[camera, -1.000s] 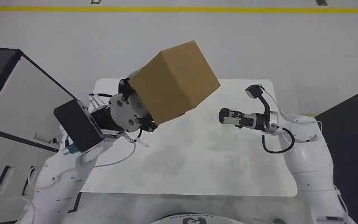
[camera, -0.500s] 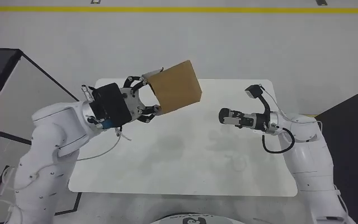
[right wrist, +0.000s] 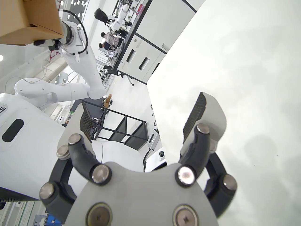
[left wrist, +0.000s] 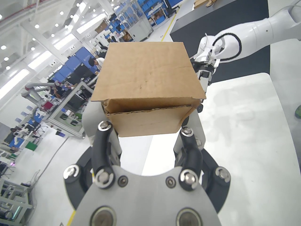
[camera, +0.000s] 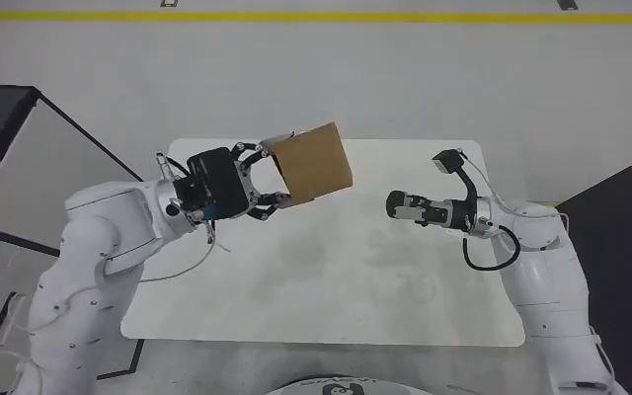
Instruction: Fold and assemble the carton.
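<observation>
A brown cardboard carton (camera: 314, 163) is held in the air over the back left part of the white table (camera: 395, 296). My left gripper (camera: 272, 183) grips it by two opposite sides. In the left wrist view the carton (left wrist: 145, 78) stands folded into a box, with its body (left wrist: 143, 123) between the fingers of my left gripper (left wrist: 143, 124). My right gripper (camera: 392, 206) hovers over the right side of the table, apart from the carton and pointing toward it. Its fingers (right wrist: 200, 109) stand open with nothing between them. The right wrist view shows the carton (right wrist: 25, 12) farther off.
A black-framed grey cabinet (camera: 39, 168) stands left of the table. A dark counter (camera: 602, 207) lies to the right. A yellow floor line (camera: 316, 16) runs behind the table.
The left arm has lowered the carton from high near the camera to the back left of the table and turned it. The right arm has kept still.
</observation>
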Controlling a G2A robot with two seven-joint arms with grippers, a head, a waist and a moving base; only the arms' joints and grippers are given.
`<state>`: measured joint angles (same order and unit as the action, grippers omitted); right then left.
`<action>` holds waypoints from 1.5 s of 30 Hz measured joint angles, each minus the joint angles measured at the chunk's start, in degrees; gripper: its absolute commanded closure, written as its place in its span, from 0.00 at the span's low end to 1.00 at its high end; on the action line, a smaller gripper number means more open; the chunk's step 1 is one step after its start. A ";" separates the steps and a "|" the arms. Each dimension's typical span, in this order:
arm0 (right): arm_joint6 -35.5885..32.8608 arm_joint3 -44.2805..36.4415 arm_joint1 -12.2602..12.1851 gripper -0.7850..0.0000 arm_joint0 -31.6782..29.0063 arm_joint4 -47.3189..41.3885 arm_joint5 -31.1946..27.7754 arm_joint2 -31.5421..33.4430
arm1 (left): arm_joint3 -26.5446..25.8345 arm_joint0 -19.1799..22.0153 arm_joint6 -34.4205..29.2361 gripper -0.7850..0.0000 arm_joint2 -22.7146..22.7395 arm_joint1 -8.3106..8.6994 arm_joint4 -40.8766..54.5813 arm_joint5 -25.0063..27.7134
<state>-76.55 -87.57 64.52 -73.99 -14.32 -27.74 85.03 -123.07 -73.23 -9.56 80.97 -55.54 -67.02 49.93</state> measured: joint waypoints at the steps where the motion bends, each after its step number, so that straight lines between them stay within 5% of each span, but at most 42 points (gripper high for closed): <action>1: 0.00 0.00 0.00 0.00 0.00 0.00 0.00 0.00 | 0.85 0.33 -1.06 1.00 -0.73 0.01 1.02 0.43; 8: 0.00 0.00 0.00 0.00 0.00 0.00 0.00 0.00 | 8.82 1.83 -9.05 1.00 -8.42 -0.15 6.48 3.94; 14: 0.00 0.00 0.00 0.00 0.00 0.00 0.00 0.00 | 14.42 3.06 -9.21 1.00 -14.83 -0.90 6.72 3.68; 25: 0.00 0.00 0.00 0.00 0.00 0.00 0.00 0.00 | 15.88 3.16 -8.97 1.00 -16.13 -0.92 5.54 5.53; 38: 0.00 0.00 0.00 0.00 0.00 0.00 0.00 0.00 | 41.98 12.06 14.83 1.00 -31.49 -3.81 -4.72 8.07; 45: 0.00 0.00 0.00 0.00 0.00 0.00 0.00 0.00 | 50.57 16.32 25.89 1.00 -36.56 -5.73 -11.48 6.91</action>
<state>-76.55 -87.57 64.52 -73.99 -14.32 -27.74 85.03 -72.49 -56.90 16.33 44.41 -61.27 -78.50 56.84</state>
